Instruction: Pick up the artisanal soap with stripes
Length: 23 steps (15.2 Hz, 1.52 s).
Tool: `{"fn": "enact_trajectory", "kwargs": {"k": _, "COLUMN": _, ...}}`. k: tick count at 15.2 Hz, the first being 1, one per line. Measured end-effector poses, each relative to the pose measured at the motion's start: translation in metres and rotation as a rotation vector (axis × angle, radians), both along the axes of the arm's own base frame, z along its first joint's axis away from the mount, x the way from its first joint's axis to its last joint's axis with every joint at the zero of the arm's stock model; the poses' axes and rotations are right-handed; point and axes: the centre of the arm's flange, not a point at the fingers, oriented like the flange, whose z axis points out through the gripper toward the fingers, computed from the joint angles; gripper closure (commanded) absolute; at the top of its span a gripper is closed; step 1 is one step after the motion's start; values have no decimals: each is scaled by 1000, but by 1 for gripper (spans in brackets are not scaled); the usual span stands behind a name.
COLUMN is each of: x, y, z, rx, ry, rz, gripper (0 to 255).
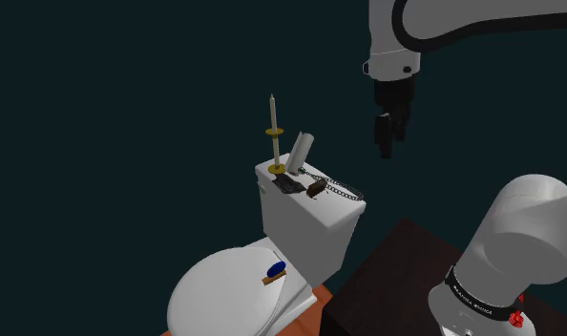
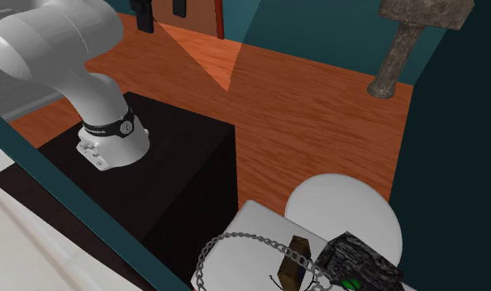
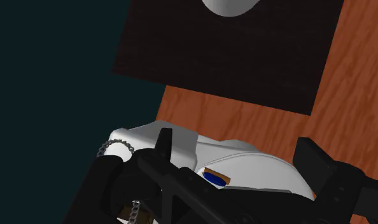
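So the all-black two-finger pincer (image 1: 387,134) hangs up in the air with its fingers (image 3: 162,145) spread apart and nothing between them. It's off to the shoulder view's right of the white toilet tank (image 1: 305,224) and higher than it. The little blue-and-brown striped soap bar (image 1: 275,272) lies on the closed white toilet lid (image 1: 220,298), near the edge closest to the tank. In the wrist view it peeks out between the two fingers, well apart from them. The tank top is kinda cluttered: a pale candle in a gold holder (image 1: 272,124), a tilted pale cylinder (image 1: 301,151), a dark rough cube (image 2: 355,263), a small brown block (image 2: 297,260), and a silver chain (image 2: 235,244) looped beside the block. The dark box stand (image 2: 178,157) sits on the orange wood floor (image 2: 318,107), just beside the toilet.
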Motion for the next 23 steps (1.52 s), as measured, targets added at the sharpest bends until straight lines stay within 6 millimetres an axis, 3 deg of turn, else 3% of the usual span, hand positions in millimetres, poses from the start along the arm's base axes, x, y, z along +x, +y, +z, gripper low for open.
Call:
{"fn": "enact_trajectory", "kwargs": {"k": 3, "x": 5, "y": -6, "z": -13, "rx": -5, "ry": -11, "rz": 31, "gripper": 0}}
{"fn": "enact_trajectory", "kwargs": {"k": 11, "x": 41, "y": -34, "z": -89, "rx": -34, "ry": -86, "rz": 233, "gripper": 0}}
{"fn": "enact_trajectory", "kwargs": {"k": 23, "x": 125, "y": -62, "z": -203, "rx": -80, "ry": -205, "rz": 550, "gripper": 0}}
